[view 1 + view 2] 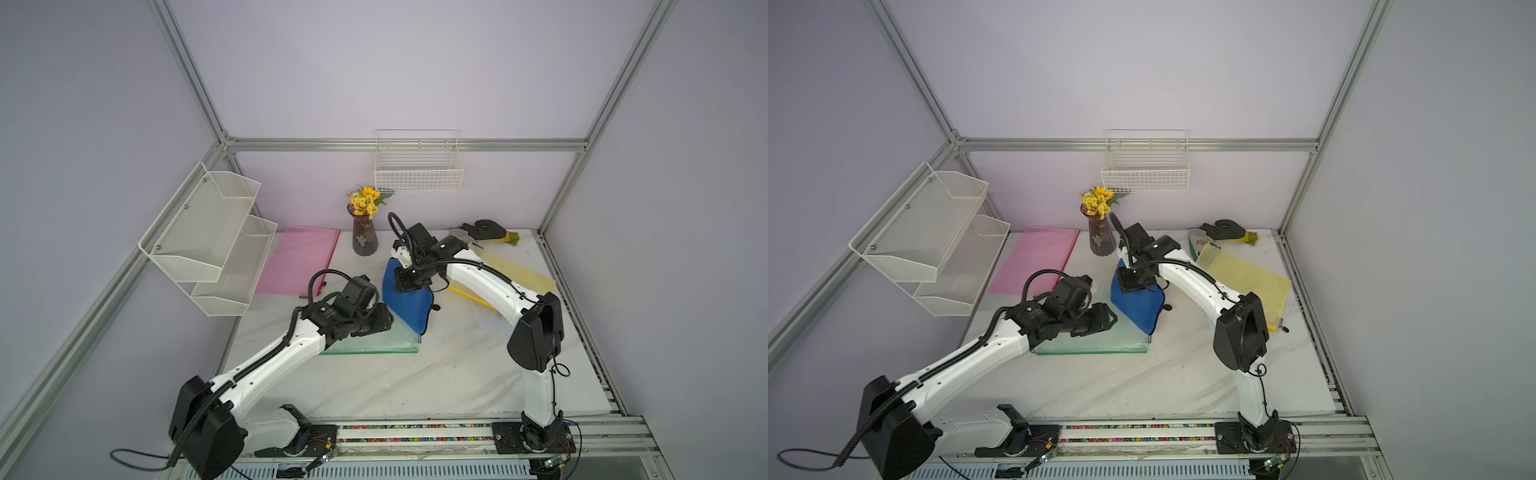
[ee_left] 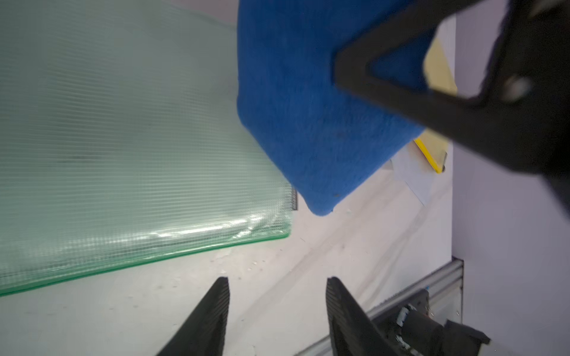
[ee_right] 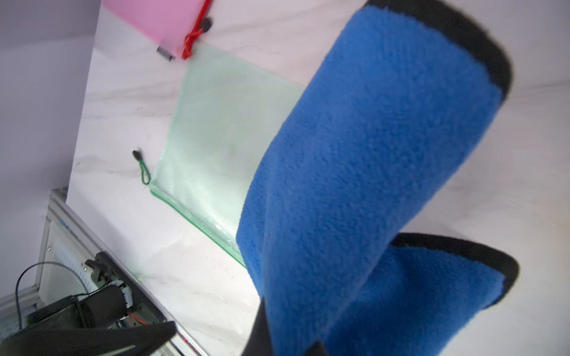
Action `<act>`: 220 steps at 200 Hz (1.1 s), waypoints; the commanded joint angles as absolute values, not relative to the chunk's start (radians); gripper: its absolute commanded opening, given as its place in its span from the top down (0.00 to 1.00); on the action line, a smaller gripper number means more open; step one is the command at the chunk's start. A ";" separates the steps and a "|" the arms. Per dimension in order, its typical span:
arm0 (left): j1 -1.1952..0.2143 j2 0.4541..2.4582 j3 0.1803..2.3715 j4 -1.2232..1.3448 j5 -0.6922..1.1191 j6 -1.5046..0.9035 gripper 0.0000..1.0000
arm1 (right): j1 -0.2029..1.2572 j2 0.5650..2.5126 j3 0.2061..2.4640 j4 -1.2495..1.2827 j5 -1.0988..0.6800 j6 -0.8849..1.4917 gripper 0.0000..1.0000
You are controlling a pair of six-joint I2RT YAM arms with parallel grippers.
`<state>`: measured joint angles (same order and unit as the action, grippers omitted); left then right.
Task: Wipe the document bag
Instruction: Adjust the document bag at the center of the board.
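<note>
The green see-through document bag [image 1: 374,344] [image 1: 1096,345] lies flat mid-table and also shows in the wrist views [image 2: 123,154] [image 3: 222,138]. A blue cloth [image 1: 405,305] [image 1: 1138,307] [image 2: 308,108] [image 3: 370,185] hangs over the bag's right end. My right gripper [image 1: 411,287] [image 3: 290,342] is shut on the cloth's top. Whether the cloth's lower corner touches the bag I cannot tell. My left gripper [image 1: 384,318] [image 2: 277,279] hovers near the bag's right part, open, with nothing between its fingers.
A pink bag [image 1: 299,259] lies at the back left and a yellow bag [image 1: 523,270] under the right arm. A vase of yellow flowers [image 1: 365,235] stands behind the cloth. A black glove [image 1: 484,230] lies at the back right. Mesh shelves [image 1: 208,232] hang on the left wall.
</note>
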<state>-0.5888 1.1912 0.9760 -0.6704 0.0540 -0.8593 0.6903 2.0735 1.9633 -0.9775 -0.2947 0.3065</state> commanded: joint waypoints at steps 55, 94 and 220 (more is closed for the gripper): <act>-0.302 1.170 0.791 -0.645 -0.055 -0.861 0.59 | 0.724 2.251 1.761 -0.846 -0.362 0.396 1.00; -0.296 1.275 0.756 -0.573 0.026 -0.861 0.58 | 0.713 2.173 1.571 -0.943 -0.218 0.302 1.00; -0.296 1.454 0.643 -0.518 0.235 -0.752 0.90 | 0.690 2.159 1.905 -1.041 -0.361 0.274 1.00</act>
